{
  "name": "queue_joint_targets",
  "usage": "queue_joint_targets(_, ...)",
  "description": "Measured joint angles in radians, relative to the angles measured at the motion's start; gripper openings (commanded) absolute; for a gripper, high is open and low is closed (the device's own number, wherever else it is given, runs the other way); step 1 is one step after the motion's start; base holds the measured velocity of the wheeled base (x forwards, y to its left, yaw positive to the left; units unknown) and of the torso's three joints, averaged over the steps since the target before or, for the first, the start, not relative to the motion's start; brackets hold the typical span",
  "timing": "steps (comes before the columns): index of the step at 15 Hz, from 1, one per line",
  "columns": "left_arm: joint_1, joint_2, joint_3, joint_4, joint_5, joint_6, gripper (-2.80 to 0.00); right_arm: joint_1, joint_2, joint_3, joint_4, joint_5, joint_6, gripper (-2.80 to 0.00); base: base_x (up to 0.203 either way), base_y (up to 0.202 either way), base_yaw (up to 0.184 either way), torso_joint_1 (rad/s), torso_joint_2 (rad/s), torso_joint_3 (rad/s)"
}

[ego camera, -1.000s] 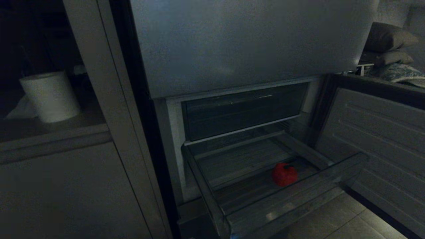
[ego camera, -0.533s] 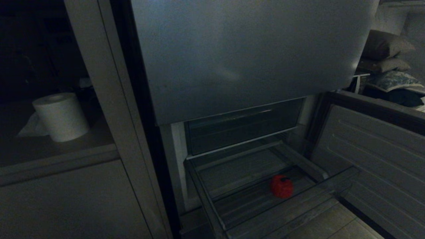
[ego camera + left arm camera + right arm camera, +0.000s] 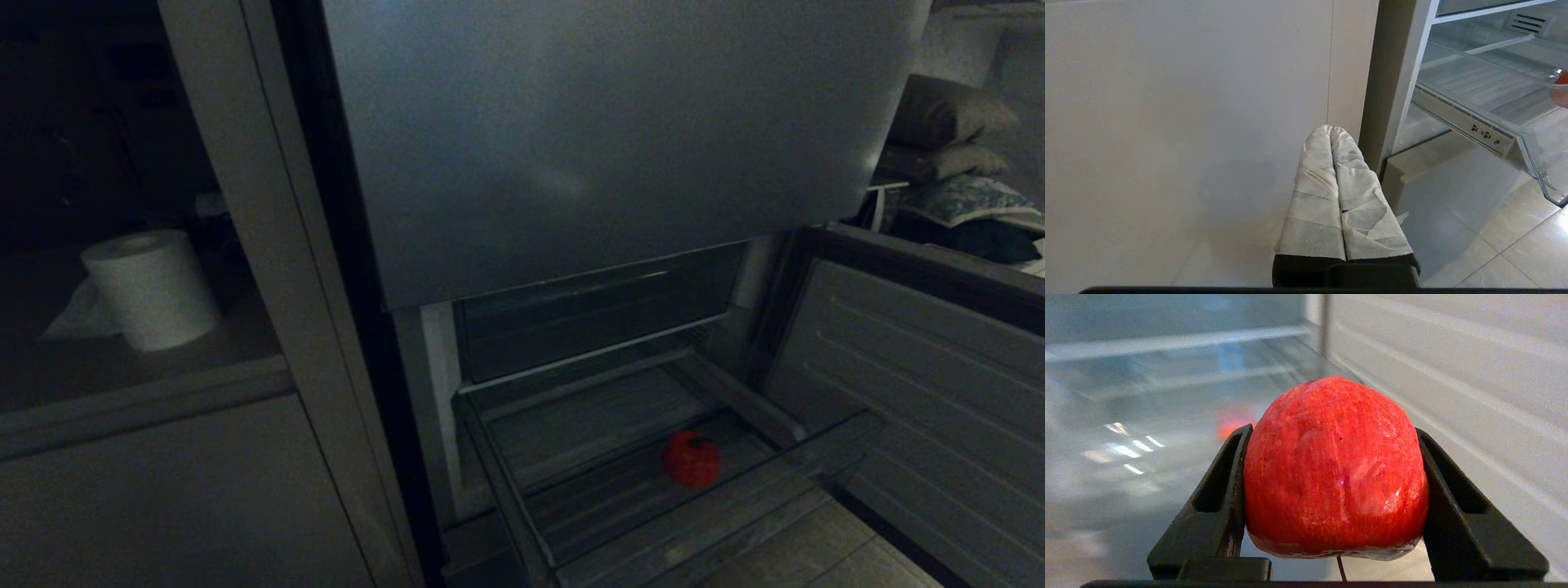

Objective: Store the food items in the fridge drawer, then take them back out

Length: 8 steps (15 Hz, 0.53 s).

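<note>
Right now my right gripper [image 3: 1333, 490] is clamped on a round red fruit [image 3: 1336, 465], one black finger [image 3: 1220, 498] pressed to each flank so it sits wedged and cannot roll out on the way to the drawer. That grip is wide because the fruit is wide, not because I have let go. My left gripper [image 3: 1331, 132] hangs idle by the cabinet panel [image 3: 1188, 122] beside the fridge, its taped fingers [image 3: 1318, 196] pressed together and holding nothing, out of the way. Beyond it the fridge drawer [image 3: 718, 502] stands pulled out, its clear front lip forward, so I can reach in from above. Inside, near the front lip, lies another red food item [image 3: 691, 459], already stored; I think it is a small pepper or tomato, though the gloom leaves me unsure. Further left, a paper roll [image 3: 151, 287] stands on a shelf.
</note>
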Motion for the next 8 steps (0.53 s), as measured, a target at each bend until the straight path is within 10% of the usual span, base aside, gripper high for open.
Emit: queue_joint_targets(8,0.000,0.000,0.000,0.000,0.000,0.000,-2.80,0.027,0.752,-0.349,0.030,0.418,0.078,-2.80,0.000,0.000,0.000,0.000,0.00,0.000)
